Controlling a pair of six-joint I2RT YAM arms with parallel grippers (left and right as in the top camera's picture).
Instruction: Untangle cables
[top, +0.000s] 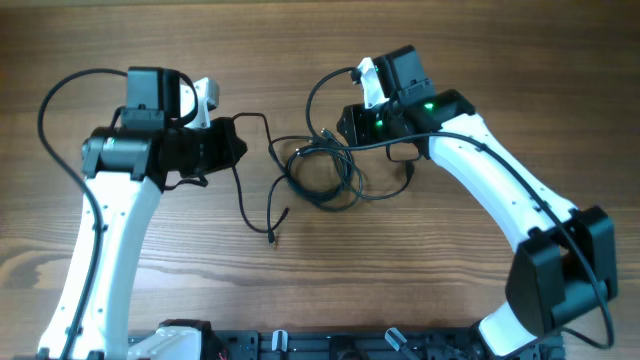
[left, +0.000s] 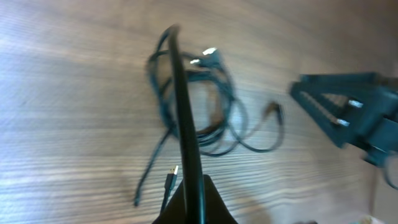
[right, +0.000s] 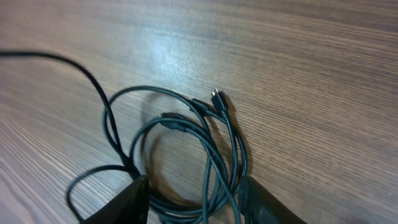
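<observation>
Overhead, the cables' coil (top: 325, 175) lies on the wood-grain surface (top: 450, 290). Your left pincer (top: 228, 140) sits well to the coil's left, clenched on one cable. Your right pincer (top: 352, 122) hangs just beyond the coil's far edge.

From the left wrist, the held strand (left: 180, 106) runs across the coil. The picture is blurred, but it looks slack. Pull hard and the whole coil may drag along instead of loosening.

From the right wrist, that pincer is released, its fingers (right: 127, 202) straddling several coil strands. Closing here could trap them all and tighten the tangle. No room shows beyond the surface.
</observation>
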